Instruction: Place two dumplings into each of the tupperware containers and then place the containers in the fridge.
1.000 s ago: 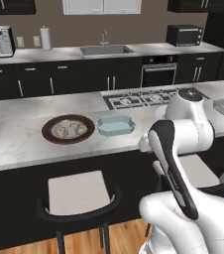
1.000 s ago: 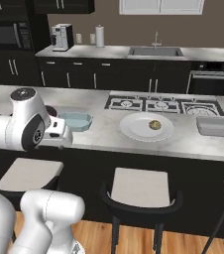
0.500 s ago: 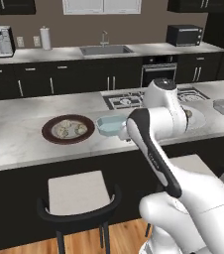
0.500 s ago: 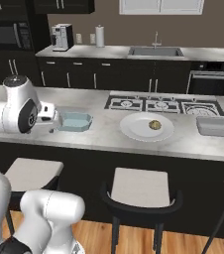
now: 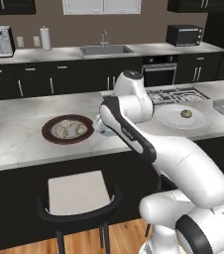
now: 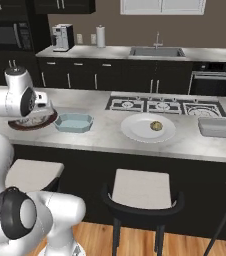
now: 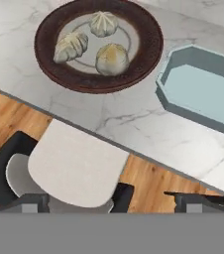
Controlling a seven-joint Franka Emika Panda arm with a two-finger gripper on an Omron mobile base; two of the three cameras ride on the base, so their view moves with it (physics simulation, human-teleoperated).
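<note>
Dumplings (image 7: 96, 42) on brown plate (image 7: 49, 74) — well beyond the spread fingers (image 7: 192, 201)

On the counter (image 6: 110, 137) in front of us, the rimmed plate (image 7: 148, 54) sits at about ten o'clock, with three dumplings (image 7: 111, 58) lying on it close together. Just beside it, toward eleven o'clock, we find the first tupperware container (image 6: 74, 122), near the plate but apart from it. At one o'clock lies the round plate (image 6: 135, 129) with one small lump (image 6: 156, 126) on it, and farther out at two o'clock the second tupperware container (image 6: 218, 127). The cooktop (image 6: 157, 105) lies behind both, at twelve o'clock. Stools (image 6: 144, 189) stand below the counter's near edge.
</note>
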